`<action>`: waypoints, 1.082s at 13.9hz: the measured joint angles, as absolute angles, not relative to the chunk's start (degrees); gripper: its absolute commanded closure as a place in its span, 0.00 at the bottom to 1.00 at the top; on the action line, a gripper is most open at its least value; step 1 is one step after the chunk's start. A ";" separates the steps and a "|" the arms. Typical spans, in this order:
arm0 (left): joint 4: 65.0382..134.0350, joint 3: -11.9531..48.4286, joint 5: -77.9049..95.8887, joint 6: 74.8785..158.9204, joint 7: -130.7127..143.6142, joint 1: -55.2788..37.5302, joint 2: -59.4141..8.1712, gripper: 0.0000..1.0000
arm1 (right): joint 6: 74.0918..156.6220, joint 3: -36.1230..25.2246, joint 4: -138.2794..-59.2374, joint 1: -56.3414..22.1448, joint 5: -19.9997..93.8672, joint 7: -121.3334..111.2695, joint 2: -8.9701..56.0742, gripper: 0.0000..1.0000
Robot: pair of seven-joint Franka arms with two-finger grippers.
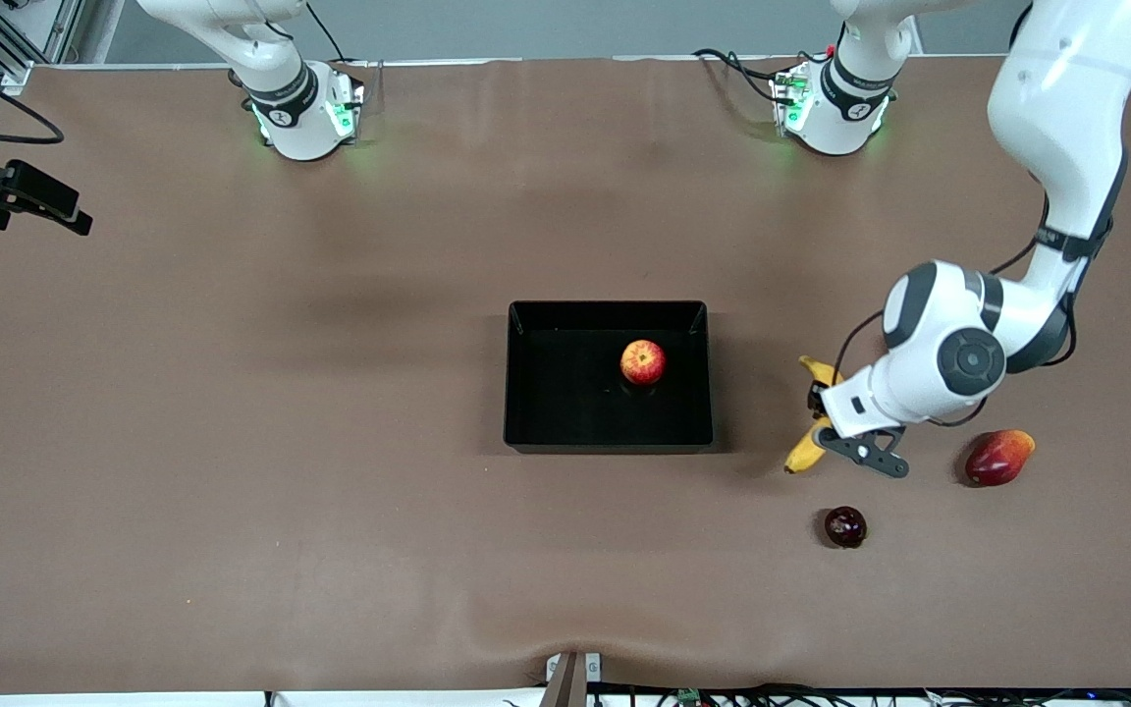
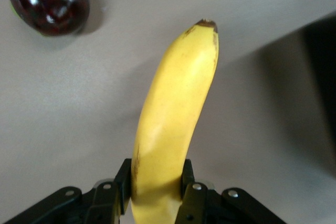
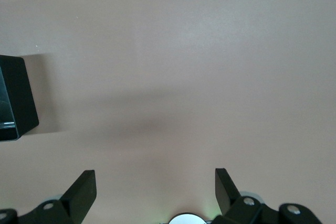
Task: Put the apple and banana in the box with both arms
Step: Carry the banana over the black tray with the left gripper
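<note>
With its two fingers [image 2: 191, 192] pressed against either side of the banana [image 2: 176, 119], the left claw [image 2: 157, 195] holds the fruit near its middle, and one end of the banana runs straight out ahead of the claw. The banana is lifted off the tabletop [image 1: 232, 442]. In the front view this claw [image 1: 826, 417] sits toward the left arm's end of the tabletop, just beside the box [image 1: 609, 440] but not over it. That is the relation the next move turns on, in my judgement: the box lies sideways from the claw, toward the middle of the tabletop, while the banana's long axis runs roughly along the box's short wall, so a plain sideways carry should fit it inside. The apple [image 1: 643, 361] already rests in the box. A dark round fruit [image 1: 845, 526] and an elongated red-orange fruit [image 1: 998, 458] lie close by on the tabletop. The right claw [image 3: 155, 190] waits, spread wide and holding nothing, above bare tabletop with a box corner [image 3: 16, 98] in sight.
</note>
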State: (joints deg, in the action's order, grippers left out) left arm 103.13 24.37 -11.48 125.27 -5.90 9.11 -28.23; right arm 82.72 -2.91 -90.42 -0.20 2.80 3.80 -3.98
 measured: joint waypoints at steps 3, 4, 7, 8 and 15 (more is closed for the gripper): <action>99.42 26.81 -8.48 115.81 -3.87 9.16 -22.71 1.00 | 82.92 -2.89 -90.16 -0.21 0.47 2.44 -3.98 0.00; 97.49 27.52 -7.13 113.57 -2.07 9.13 -21.99 1.00 | 82.98 -2.89 -89.94 -0.23 0.05 1.86 -3.99 0.00; 93.70 29.36 -4.62 111.89 8.47 7.64 -22.33 1.00 | 82.99 -2.86 -89.53 -0.26 0.24 1.74 -3.98 0.00; 92.78 29.54 -4.51 111.89 13.95 5.90 -23.09 1.00 | 82.99 -2.88 -89.53 -0.26 0.68 1.74 -3.95 0.00; 84.02 29.03 -5.13 112.97 45.36 -9.54 -33.67 1.00 | 83.81 -2.95 -89.54 -0.25 1.17 1.71 -2.95 0.00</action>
State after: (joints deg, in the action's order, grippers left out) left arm 84.02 29.03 -5.13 112.97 45.36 -9.54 -33.67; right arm 83.81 -2.95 -89.54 -0.25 1.17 1.71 -2.95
